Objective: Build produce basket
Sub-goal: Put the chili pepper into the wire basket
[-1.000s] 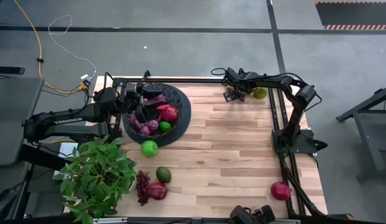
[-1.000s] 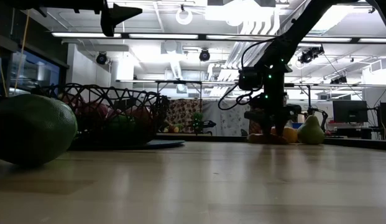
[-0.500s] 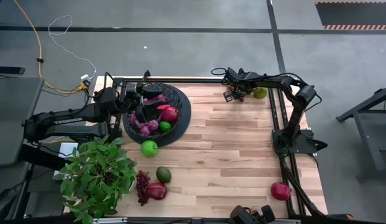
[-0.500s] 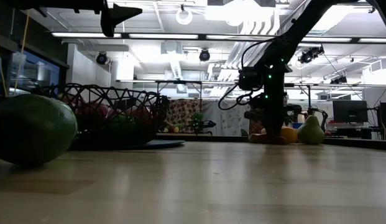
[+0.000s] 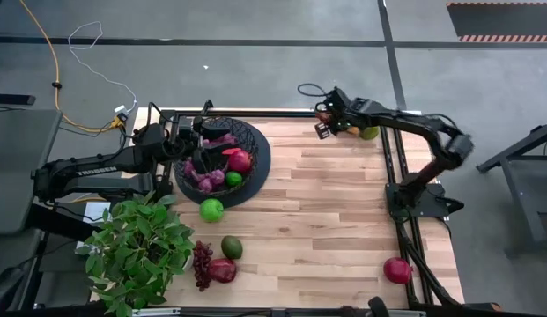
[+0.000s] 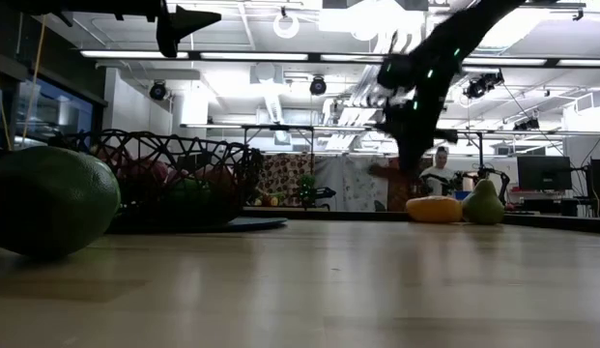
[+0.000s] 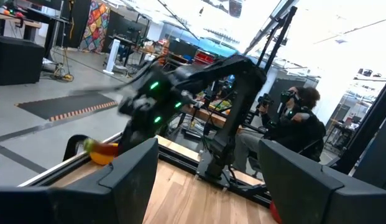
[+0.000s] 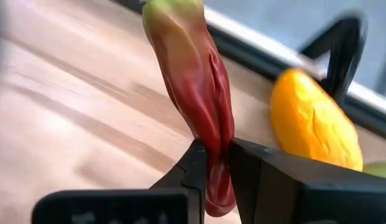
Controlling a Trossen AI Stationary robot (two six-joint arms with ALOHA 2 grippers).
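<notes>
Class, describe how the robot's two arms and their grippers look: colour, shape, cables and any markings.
Both arms are dark, slender and jointed. The left arm bears white lettering along one link. The right arm has a thin black cable looping near its wrist. The right gripper has two flat black fingers.

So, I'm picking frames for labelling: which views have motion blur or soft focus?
Low view: the right arm is smeared, and the nearby avocado looks soft. Left wrist view: that arm is streaked too. Right wrist view: the red chili in the right end effector is fairly crisp, the table blurred.
</notes>
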